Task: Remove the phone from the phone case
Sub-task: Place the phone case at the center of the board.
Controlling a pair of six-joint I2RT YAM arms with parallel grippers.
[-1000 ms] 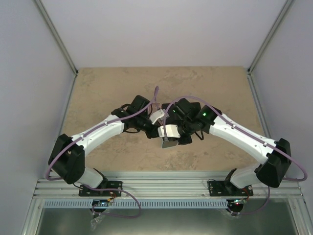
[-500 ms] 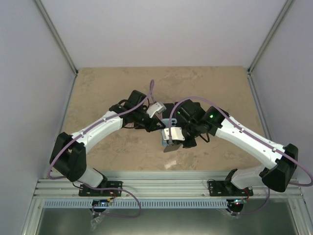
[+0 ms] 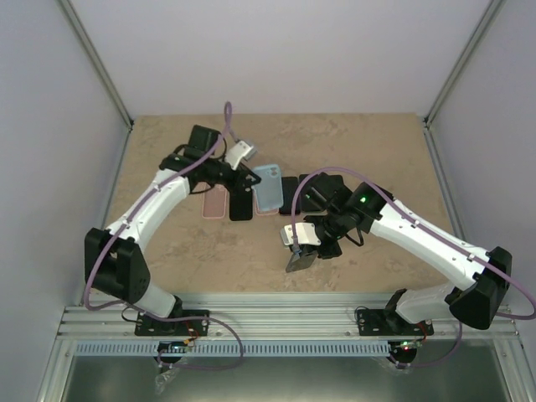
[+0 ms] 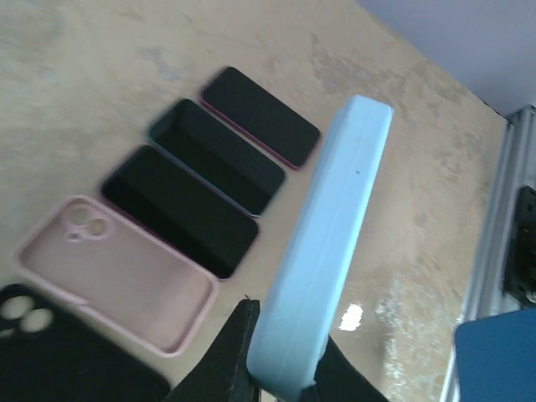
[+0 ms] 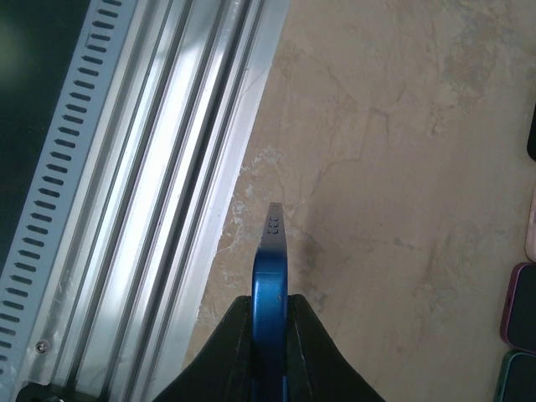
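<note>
The phone (image 5: 271, 285) is out of the case (image 4: 327, 251), and the two are well apart. Each one is held by a different arm.

The right claw (image 5: 270, 335) is clamped on the phone. In the right wrist view the phone is edge-on: a thin, deep blue slab standing straight up from between the black fingers (image 5: 230, 343), with a cluster of small dots near its far tip. It hangs over the tan table (image 5: 402, 167), just beside the metal rail (image 5: 159, 167) at the left of that frame. From the top camera the phone shows as a dark, tilted rectangle at lower centre, under the right wrist.

The left claw (image 4: 280, 368) is clamped on the case. The case is pale sky blue and matte, with rounded corners and one tiny dark dot on its side. In the left wrist view it rises slanting from bottom centre towards the upper right, raised above the table. Its open face is turned away, so its inside is not visible there. From the top camera it sits at upper centre.

Below it, at the left of the left wrist frame, three dark-screened phones (image 4: 216, 155) lie side by side. Further down are a pink case (image 4: 117, 272), lying open side up, and a black case (image 4: 67, 360) in the bottom left corner.
</note>
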